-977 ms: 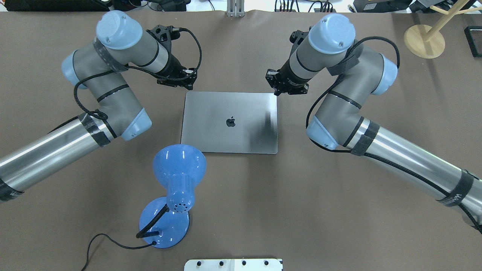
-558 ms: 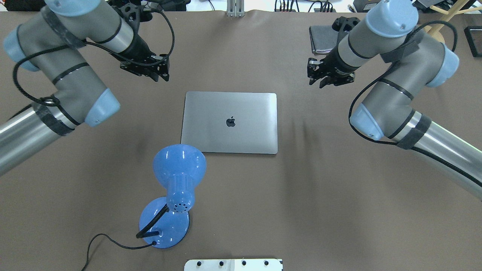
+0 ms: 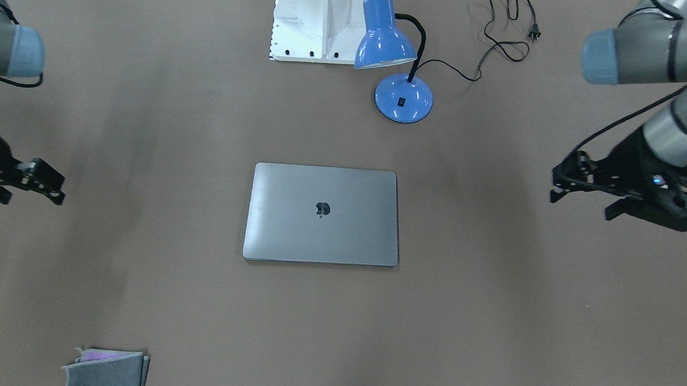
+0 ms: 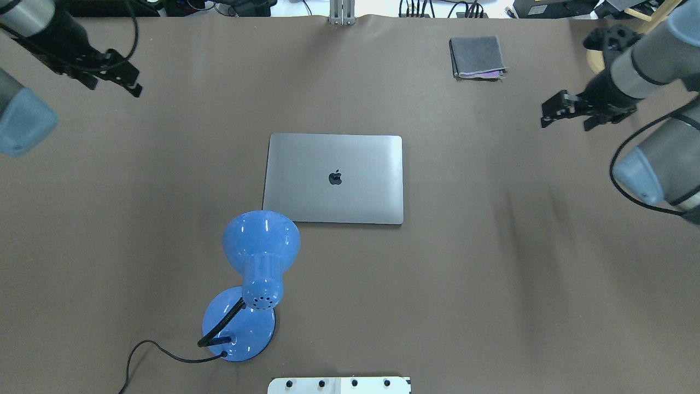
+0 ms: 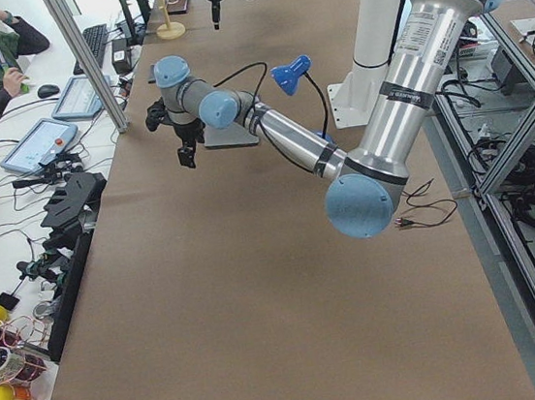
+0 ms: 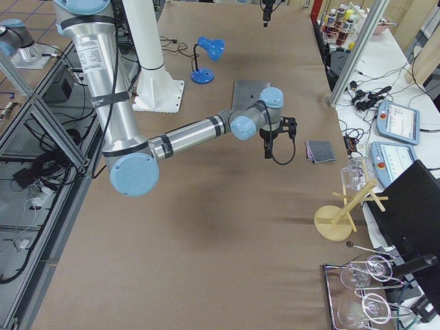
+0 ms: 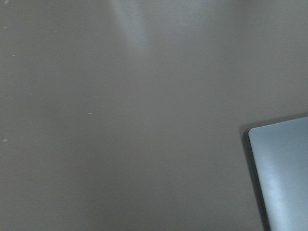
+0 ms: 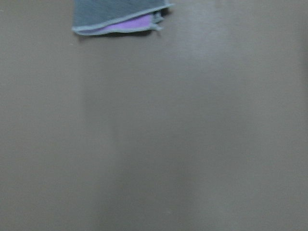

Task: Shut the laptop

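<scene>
The space-grey laptop (image 4: pixel 355 186) lies flat with its lid down and the apple logo up, in the middle of the brown table. It also shows in the front view (image 3: pixel 294 226) and as a corner in the left wrist view (image 7: pixel 284 178). My left gripper (image 4: pixel 114 87) hangs over the far left of the table, well away from the laptop, with its fingers apart and empty; it also shows in the front view (image 3: pixel 581 204). My right gripper (image 4: pixel 566 123) hangs over the far right, open and empty, and also shows in the front view (image 3: pixel 30 195).
A blue desk lamp (image 4: pixel 260 241) stands at the laptop's near left corner, its cord trailing left. A folded grey cloth (image 4: pixel 477 56) lies at the far right. A white base plate (image 4: pixel 339 384) sits at the near edge. A wooden stand (image 6: pixel 337 220) stands at the right end.
Both arms have swung outward and away from the laptop's far corners to the table's sides. The laptop lies shut and has not moved. The grey cloth is now uncovered.
</scene>
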Tool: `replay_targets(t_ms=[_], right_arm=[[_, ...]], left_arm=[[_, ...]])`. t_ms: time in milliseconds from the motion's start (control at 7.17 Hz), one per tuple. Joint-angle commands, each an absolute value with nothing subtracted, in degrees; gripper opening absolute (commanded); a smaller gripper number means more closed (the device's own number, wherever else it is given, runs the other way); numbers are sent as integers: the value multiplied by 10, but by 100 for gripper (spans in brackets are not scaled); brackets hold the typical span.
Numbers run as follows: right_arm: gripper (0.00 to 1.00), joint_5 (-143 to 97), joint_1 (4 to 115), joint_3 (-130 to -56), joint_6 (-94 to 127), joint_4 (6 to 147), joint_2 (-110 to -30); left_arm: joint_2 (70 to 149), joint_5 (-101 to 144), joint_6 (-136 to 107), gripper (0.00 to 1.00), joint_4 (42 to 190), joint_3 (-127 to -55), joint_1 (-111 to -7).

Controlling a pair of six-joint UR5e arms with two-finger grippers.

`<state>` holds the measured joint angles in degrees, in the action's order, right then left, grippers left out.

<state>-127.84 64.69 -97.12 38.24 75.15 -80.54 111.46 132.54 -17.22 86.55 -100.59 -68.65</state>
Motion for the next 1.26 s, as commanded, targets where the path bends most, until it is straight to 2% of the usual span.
replay_targets(t_ms=[0,279,558,837,1116], right_arm=[[100,-1284,752,-985,179,750,-930],[100,-1289,869,-983,21,756,-998],[100,-1308,896,-990,18,754,-1035],[100,-1301,896,-986,-9,724,-1080],[100,-1298,896,-941,-10,654,-1105]], left_arm=[[1023,1326,11,98,850,-1000,-783],[934,1328,133,98,861,-992,-843],[863,1326,155,98,874,-999,-875],[863,1326,147,98,867,-982,-891],[847,1320,147,98,871,-975,-891]])
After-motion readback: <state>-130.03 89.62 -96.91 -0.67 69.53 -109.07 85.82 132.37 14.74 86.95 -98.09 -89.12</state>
